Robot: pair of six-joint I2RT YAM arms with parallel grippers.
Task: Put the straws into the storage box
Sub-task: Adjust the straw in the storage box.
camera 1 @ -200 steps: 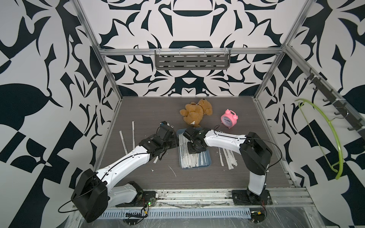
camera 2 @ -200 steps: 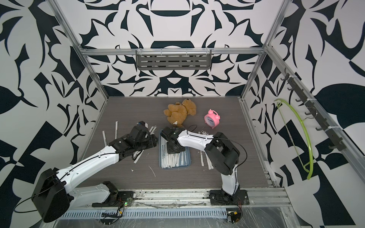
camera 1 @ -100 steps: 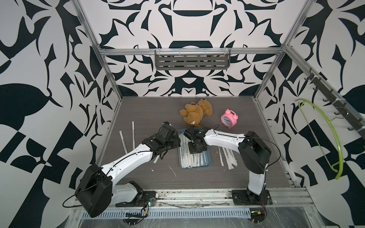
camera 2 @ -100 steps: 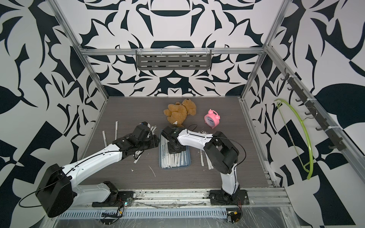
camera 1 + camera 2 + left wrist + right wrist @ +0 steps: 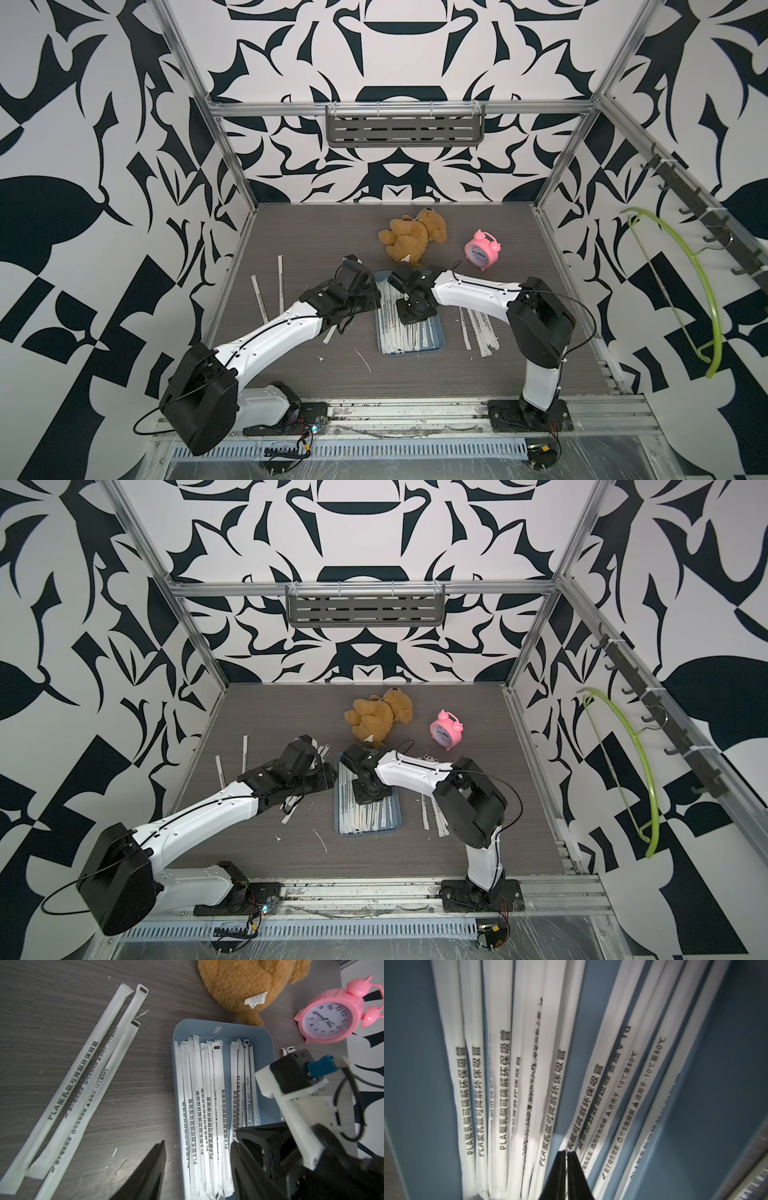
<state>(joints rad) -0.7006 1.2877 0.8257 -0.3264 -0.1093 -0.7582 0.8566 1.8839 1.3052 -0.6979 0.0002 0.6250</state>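
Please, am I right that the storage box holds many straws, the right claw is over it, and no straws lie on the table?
Not quite: loose straws do lie on the table. The left wrist view shows three beside the storage box, and a top view shows more straws on its other side. The rest holds: many straws inside, right claw over it.

We see two slim arms, the left arm (image 5: 286, 332) and the right arm (image 5: 473, 291), clad in smooth white shells dotted with small dark screws, with bulky black joint housings (image 5: 540, 328). Thin black cables (image 5: 360, 1105) trail from them. A white bracket (image 5: 291, 1109) carries a black camera (image 5: 291, 1070) with a blue plug (image 5: 320, 1065); the right gripper (image 5: 567, 1152) has black tapering fingers.
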